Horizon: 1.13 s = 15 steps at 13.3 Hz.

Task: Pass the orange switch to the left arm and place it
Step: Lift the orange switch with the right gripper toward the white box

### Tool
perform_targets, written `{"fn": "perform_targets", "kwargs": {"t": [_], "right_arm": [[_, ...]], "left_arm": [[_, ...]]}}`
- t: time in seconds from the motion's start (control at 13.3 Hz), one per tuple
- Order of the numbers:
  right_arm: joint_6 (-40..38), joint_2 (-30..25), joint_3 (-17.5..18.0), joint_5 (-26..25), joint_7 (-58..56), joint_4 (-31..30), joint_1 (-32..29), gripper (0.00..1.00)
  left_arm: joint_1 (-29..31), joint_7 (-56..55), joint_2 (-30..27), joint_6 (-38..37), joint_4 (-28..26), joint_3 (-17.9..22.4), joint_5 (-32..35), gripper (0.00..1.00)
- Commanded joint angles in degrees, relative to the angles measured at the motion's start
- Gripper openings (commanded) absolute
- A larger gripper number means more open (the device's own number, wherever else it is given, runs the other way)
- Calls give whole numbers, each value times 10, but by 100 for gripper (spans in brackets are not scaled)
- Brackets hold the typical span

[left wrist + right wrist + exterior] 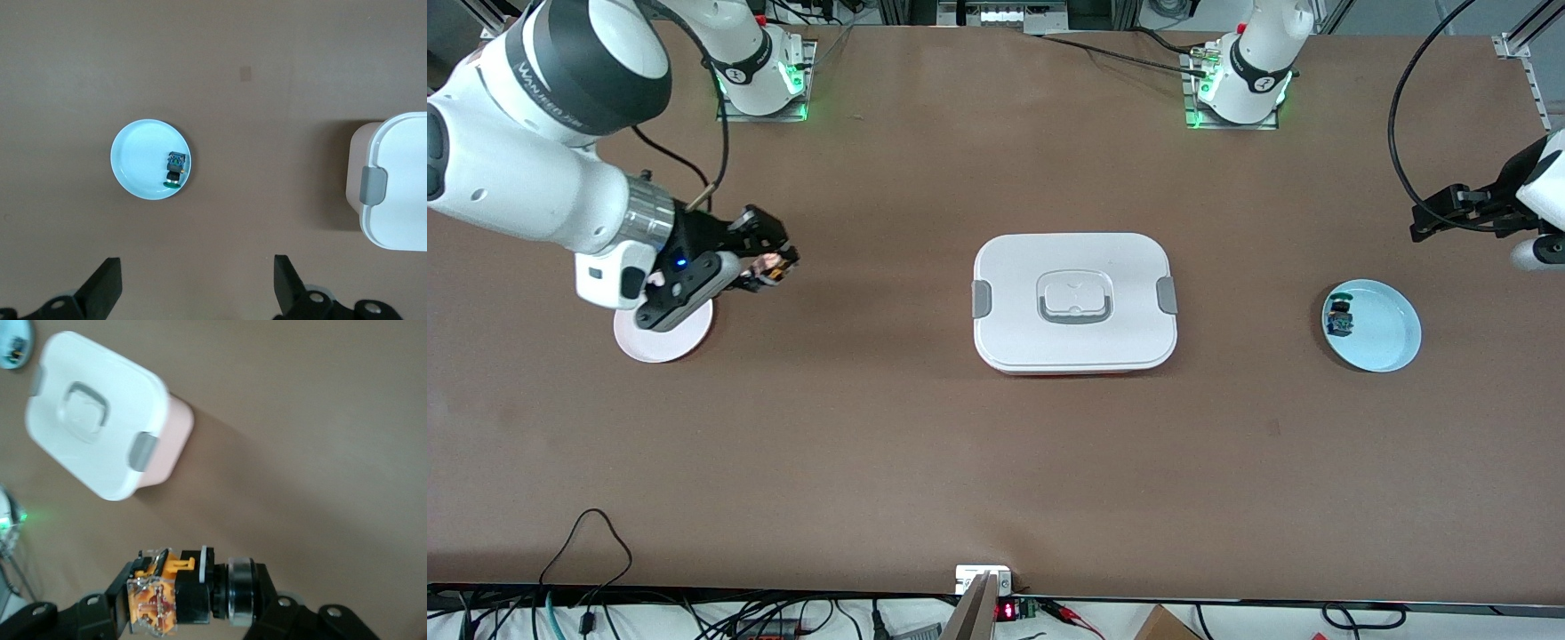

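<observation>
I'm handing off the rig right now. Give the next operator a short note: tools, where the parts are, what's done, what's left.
Right tool: shut on the orange switch, lifted, over the table beside the pink plate at the right arm's end.
Left tool: open, empty, waiting in the air near the blue plate at the left arm's end.
Box: lid on, mid-table between the two plates.
Blue plate holds a small blue-and-green part.
Done: switch picked up.
Left: carry it past the box without touching it, pass it to the left tool, probably set it down at the blue plate.
</observation>
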Motion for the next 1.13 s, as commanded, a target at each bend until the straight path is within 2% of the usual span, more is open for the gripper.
{"fn": "perform_targets", "kwargs": {"t": [0.0,0.08,0.15,0.3,0.53,0.75,0.9,0.98,1.05], "right_arm": [[58,-7,16,41,-74,2,25,2],[87,-7,21,42,-98,0,42,2],[111,-7,22,42,-123,-1,65,2],[148,-7,23,49,-152,-1,105,4],[149,6,23,222,-217,-2,121,7],[179,23,23,357,-378,-3,138,5],[251,35,23,423,-513,-3,165,2],[284,44,23,471,-572,-4,174,2],[308,48,23,541,-615,-4,183,2]], "left_arm": [[-5,-2,13,-57,18,-2,-14,100],[0,-2,12,-102,22,-1,-56,100],[11,-2,13,-137,27,6,-132,100],[63,-2,22,-153,23,6,-251,100],[126,-2,70,-231,20,3,-448,100],[128,-1,104,-248,16,3,-566,100],[128,2,126,-243,-24,2,-660,100],[128,12,135,-240,-51,1,-714,100],[124,35,137,-222,-75,0,-748,100]]}}
